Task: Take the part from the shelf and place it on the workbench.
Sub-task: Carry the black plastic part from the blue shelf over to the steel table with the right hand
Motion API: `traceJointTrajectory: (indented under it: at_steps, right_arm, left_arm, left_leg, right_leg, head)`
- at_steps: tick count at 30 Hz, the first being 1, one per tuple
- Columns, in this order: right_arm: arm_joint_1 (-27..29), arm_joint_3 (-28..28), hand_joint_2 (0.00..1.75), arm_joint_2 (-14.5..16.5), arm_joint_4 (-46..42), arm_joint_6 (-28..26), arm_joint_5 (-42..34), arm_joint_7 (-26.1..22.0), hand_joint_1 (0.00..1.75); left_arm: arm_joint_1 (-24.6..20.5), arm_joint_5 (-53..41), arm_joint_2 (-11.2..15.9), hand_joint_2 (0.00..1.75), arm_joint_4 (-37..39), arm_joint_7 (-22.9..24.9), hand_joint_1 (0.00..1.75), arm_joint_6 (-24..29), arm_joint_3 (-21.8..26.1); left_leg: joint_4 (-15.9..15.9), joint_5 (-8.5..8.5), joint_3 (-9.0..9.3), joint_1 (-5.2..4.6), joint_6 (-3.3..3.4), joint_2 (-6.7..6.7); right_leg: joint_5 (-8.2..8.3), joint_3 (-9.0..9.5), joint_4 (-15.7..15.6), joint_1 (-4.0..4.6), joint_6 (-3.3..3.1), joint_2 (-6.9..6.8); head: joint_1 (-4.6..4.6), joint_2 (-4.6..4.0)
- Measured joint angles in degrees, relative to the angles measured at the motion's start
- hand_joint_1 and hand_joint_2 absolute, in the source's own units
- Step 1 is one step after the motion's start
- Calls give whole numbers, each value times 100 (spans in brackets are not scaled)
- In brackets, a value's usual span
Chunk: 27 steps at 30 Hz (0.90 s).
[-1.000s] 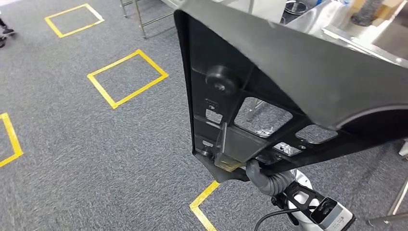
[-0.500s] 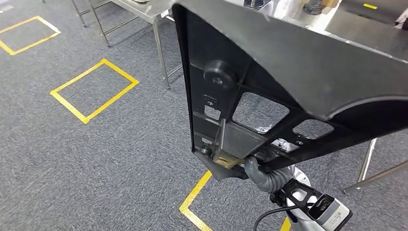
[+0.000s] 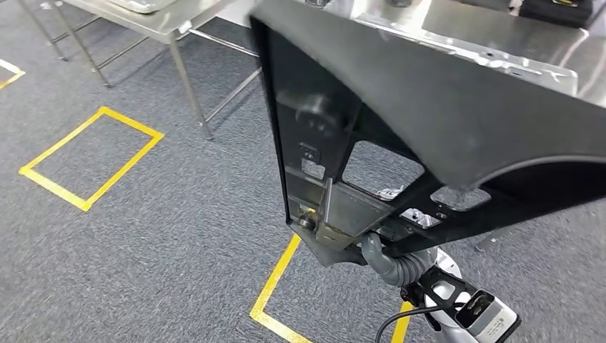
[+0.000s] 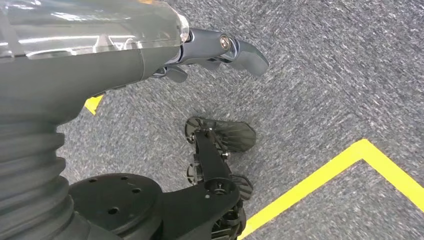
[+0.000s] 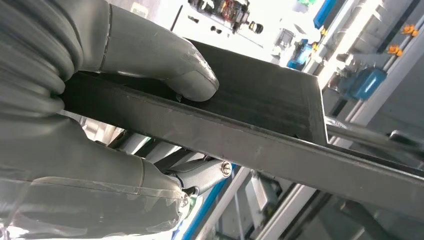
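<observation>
Grey carpeted floor is stretching out underneath, with yellow tape outlines lying stuck flat on it: one full rectangle off to the left and part of another nearer in. A steel tabletop is standing on thin metal legs that are resting on the carpet, with a shallow tray-like thing sitting on it at the far edge. A second shiny tabletop is showing further right.

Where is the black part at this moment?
The black part is held up by the right hand, filling the head view's middle and right, over the grey carpet and in front of the steel workbench.
</observation>
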Motion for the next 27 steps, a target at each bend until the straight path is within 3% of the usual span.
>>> traceJointTrajectory:
  at_steps: [2,4,5,6,7,8,10,12,14,15,17,19,21,22,23,25,27]
  right_arm:
    - [-3,-1,175,-12,-1,-6,9,1,175]
    - [-2,-1,175,-22,-1,-32,39,1,175]
    - [8,-1,175,-23,-1,-48,63,0,175]
    - [20,-1,175,-24,-1,-60,89,0,175]
    - [31,-1,175,-24,-1,-66,109,1,175]
    - [38,-1,175,-24,-1,-67,126,1,175]
    - [42,-1,175,-24,-2,-69,160,1,175]
    - [51,0,175,-24,-7,-72,199,1,175]
    - [74,-1,175,-24,-13,-72,215,0,175]
    - [87,-2,175,-24,-17,-72,215,0,175]
    - [89,-4,175,-23,-32,-71,214,0,175]
    - [88,-5,175,-10,-42,-70,211,0,175]
    - [104,-5,175,2,-43,-69,208,0,175]
    - [110,-5,175,2,-43,-69,207,0,175]
    - [113,-5,175,2,-43,-69,205,0,175]
    - [105,-5,175,2,-45,-69,199,0,175]
    - [92,-5,175,3,-50,-67,190,0,175]
  left_arm:
    - [-5,0,0,175,0,1,0,2,1]
    - [9,-1,-2,175,1,3,0,0,3]
    - [24,-2,-2,175,1,4,0,-1,5]
    - [35,-2,-3,175,1,4,0,-2,6]
    - [42,-2,-3,175,1,-1,0,-3,7]
    - [42,-1,-3,175,1,-10,0,-6,7]
    - [39,0,-2,175,1,-35,0,-14,9]
    - [38,-1,-1,175,1,-52,0,-20,13]
    - [25,0,-3,175,1,-64,0,-23,15]
    - [13,2,-8,175,1,-71,0,-23,15]
    - [-4,4,-16,175,1,-81,0,-23,16]
    - [5,7,-17,175,0,-82,0,-21,19]
    - [16,11,-17,175,1,-81,0,-19,22]
    - [15,13,-17,175,1,-80,0,-19,23]
    - [11,16,-20,175,1,-73,0,-13,24]
    - [5,26,-27,175,1,-45,0,13,26]
    - [4,44,-32,175,1,-12,0,46,32]
  left_leg:
    - [338,-249,-133,22,-55,-221]
    - [1118,-641,-480,35,-83,-495]
    - [1484,-767,-654,36,-87,-554]
    - [1663,-772,-749,36,-85,-577]
    - [1609,-656,-740,36,-74,-592]
    - [1346,-455,-633,36,-57,-630]
    - [562,-45,-303,47,-5,-871]
    - [112,84,-121,52,38,-1073]
    - [42,74,-96,42,85,-1018]
    - [18,95,-91,47,121,-952]
    - [-34,139,-81,61,197,-807]
    - [-50,147,-86,42,235,-649]
    - [-48,140,-90,21,245,-488]
    - [-46,134,-89,17,243,-415]
    - [-41,126,-85,15,234,-347]
    - [-17,94,-72,0,193,-231]
    - [12,56,-63,-30,137,-128]
  right_leg:
    - [36,-3,-32,-32,-58,124]
    - [53,-20,-36,-31,-91,261]
    - [58,-27,-34,-25,-100,341]
    - [62,-30,-31,-20,-103,425]
    - [64,-29,-25,-16,-102,510]
    - [66,-26,-18,-15,-100,589]
    - [67,-29,6,-11,-78,737]
    - [83,-72,26,-21,-18,871]
    - [119,-120,18,-41,68,1000]
    - [112,-143,36,-45,97,983]
    - [-74,-292,322,-29,131,740]
    - [-459,-635,1056,-40,148,432]
    - [-652,-898,1643,-75,178,341]
    - [-591,-878,1634,-89,189,316]
    - [-443,-739,1397,-96,191,271]
    - [-130,-293,604,-76,173,-7]
    - [-15,-41,117,-25,122,-223]
  head:
    - [0,0]
    - [0,0]
    - [0,0]
    - [0,0]
    - [0,0]
    - [0,0]
    - [0,0]
    - [-1,0]
    - [-1,0]
    - [0,0]
    - [0,0]
    - [0,0]
    - [0,0]
    - [0,0]
    - [0,0]
    - [0,0]
    - [-1,0]
